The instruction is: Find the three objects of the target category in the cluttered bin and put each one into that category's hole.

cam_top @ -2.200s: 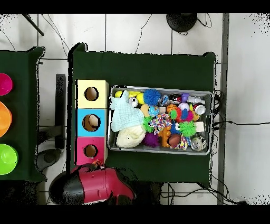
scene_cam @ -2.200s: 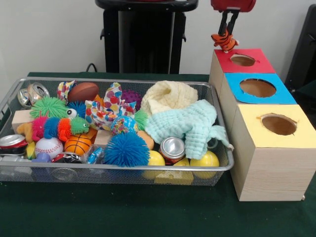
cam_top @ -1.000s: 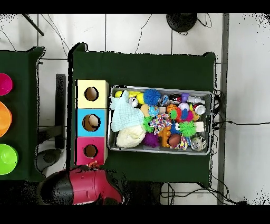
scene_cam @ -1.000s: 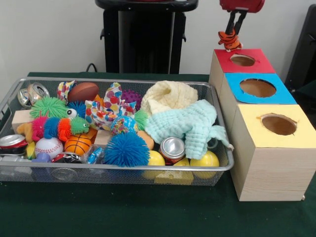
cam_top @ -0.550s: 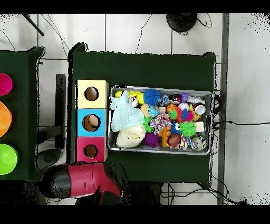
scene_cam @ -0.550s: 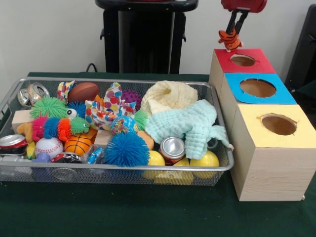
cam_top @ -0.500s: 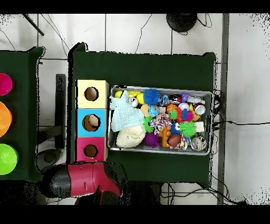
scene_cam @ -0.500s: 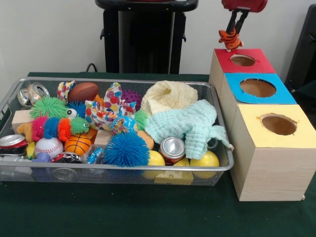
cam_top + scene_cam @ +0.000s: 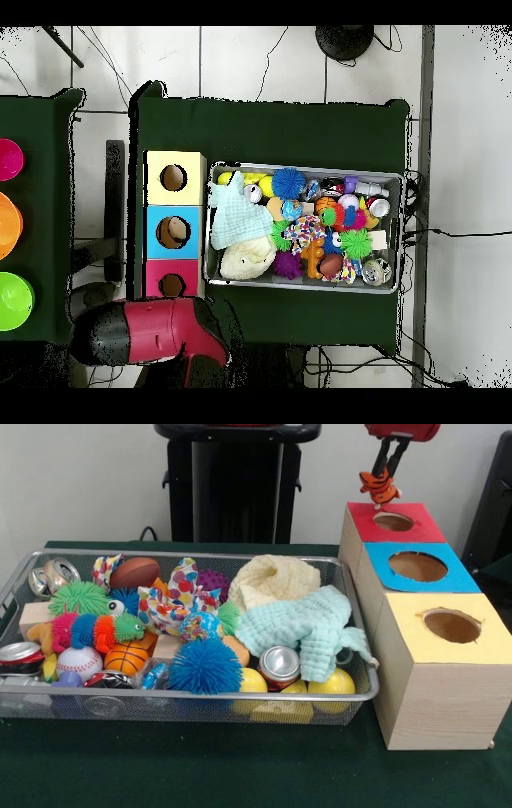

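Observation:
The cluttered bin [image 9: 192,700] is a wide wire-mesh tray full of toys, balls, cans and cloths; it also shows in the overhead view [image 9: 392,180]. My gripper [image 9: 386,470] hangs at the top right of the front view, shut on a small orange striped tiger toy [image 9: 378,486]. The toy hangs just above and behind the red-topped box [image 9: 394,523] and its round hole. In the overhead view the red arm [image 9: 150,332] covers the gripper and part of the red box [image 9: 172,284].
A blue-topped box [image 9: 417,566] and a yellow-topped box [image 9: 450,626] stand in a row with the red one, right of the bin. Pink, orange and green bowls [image 9: 8,230] sit on a separate table in the overhead view. The pedestal [image 9: 234,480] stands behind the bin.
My gripper has risen and shifted right with the tiger toy, staying above the red box. In the overhead view the arm swung toward the red box.

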`<action>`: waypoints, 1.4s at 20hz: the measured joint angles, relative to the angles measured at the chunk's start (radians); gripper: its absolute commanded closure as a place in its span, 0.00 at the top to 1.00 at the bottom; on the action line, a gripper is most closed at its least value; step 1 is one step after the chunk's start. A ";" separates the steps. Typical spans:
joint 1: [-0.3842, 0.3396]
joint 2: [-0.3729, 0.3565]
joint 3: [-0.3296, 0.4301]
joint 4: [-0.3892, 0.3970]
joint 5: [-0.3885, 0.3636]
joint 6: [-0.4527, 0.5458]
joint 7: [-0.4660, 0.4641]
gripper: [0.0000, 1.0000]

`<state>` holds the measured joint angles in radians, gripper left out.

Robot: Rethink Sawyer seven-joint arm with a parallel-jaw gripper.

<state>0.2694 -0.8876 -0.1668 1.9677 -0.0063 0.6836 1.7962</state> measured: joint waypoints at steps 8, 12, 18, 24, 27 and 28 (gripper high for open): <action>0.000 0.000 0.000 -0.029 0.000 0.012 0.000 0.00; -0.001 0.001 0.000 -0.028 0.001 0.012 0.000 0.00; -0.007 0.013 0.000 -0.027 0.004 -0.012 0.000 0.00; -0.021 0.031 0.001 -0.002 0.011 -0.109 0.000 0.00; -0.024 0.035 0.001 0.012 0.016 -0.149 0.000 0.00; -0.025 0.036 0.001 0.016 0.018 -0.159 0.000 0.00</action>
<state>0.2442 -0.8521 -0.1659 1.9840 0.0118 0.5241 1.7962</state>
